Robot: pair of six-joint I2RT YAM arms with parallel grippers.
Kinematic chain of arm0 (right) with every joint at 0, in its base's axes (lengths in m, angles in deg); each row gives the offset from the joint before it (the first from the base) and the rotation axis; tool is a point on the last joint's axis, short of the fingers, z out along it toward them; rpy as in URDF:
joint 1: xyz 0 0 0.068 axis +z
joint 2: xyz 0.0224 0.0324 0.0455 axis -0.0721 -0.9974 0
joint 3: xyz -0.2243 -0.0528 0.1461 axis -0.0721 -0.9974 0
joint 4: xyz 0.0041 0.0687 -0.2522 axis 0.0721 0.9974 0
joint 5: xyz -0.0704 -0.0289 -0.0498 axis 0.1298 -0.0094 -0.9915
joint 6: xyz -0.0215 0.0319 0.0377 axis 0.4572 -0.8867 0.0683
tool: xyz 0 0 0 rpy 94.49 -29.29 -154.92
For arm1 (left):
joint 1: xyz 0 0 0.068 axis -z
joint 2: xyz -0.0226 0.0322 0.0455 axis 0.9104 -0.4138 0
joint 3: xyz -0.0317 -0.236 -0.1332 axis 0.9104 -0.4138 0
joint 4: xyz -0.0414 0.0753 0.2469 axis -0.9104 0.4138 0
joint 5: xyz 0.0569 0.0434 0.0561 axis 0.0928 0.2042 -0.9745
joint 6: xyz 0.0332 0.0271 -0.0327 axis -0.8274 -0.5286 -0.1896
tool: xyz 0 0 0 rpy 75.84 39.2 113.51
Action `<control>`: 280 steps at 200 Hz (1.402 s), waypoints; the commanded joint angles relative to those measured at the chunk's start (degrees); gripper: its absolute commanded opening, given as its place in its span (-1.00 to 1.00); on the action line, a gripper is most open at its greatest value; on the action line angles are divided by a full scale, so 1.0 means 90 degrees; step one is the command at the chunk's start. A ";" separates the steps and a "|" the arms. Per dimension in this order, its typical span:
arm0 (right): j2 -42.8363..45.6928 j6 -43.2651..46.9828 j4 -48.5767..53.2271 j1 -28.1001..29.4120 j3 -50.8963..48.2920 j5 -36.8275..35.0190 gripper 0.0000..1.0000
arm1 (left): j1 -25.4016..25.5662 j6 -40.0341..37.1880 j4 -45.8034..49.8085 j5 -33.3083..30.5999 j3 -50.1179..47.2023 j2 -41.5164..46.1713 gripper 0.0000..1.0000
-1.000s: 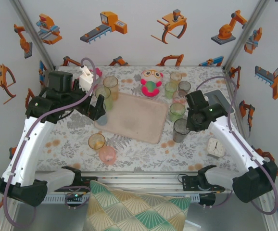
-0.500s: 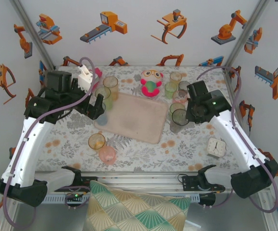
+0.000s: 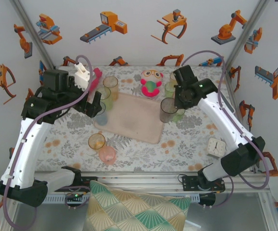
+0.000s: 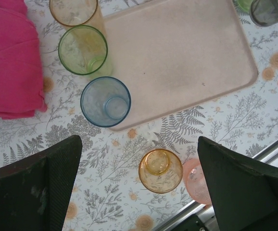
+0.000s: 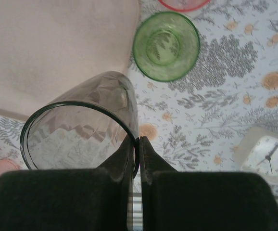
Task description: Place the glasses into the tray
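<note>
Floral tabletop (image 3: 144, 154), grey glass (image 5: 79, 130) rim pinched in right hand (image 5: 138, 142)

The light was bright, even and soft, leaving only faint shadows beside the glasses (image 3: 96, 141) on the table (image 3: 177, 149). Close to the lens, the right gripper (image 5: 139, 143) and the near rim of the grey glass (image 5: 81, 120) were blurred; the left gripper (image 4: 139, 159) was soft-edged too.

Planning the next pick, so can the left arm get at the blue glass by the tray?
Probably yes: the left gripper hangs open above the blue glass with nothing between; the green glass stands close beside it, so a finger may brush it.
</note>
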 commanded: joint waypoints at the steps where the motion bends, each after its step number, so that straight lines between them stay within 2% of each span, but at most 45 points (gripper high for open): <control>1: -0.0517 0.0152 -0.0065 0.0191 0.0762 0.0038 -0.84 | -0.0082 0.0187 -0.0128 -0.0189 0.0172 0.0078 0.94; 82: -0.2856 0.0402 -0.0154 0.0488 0.3241 0.0386 -0.84 | -0.0234 0.0392 -0.0186 0.0094 0.0359 -0.0147 0.95; 163: -0.5225 0.0626 0.0432 0.0626 0.6444 0.0755 -0.83 | -0.0349 0.0471 -0.0199 0.0161 0.0408 -0.0249 0.95; 232: -0.5572 0.0577 -0.0381 0.0739 0.6249 0.1208 -0.82 | -0.0460 0.0577 -0.0209 0.0374 0.0457 -0.0334 0.95; 280: -0.5741 0.0542 -0.0550 0.0791 0.6207 0.1224 -0.82 | -0.0478 0.0610 -0.0208 0.0428 0.0447 -0.0330 0.95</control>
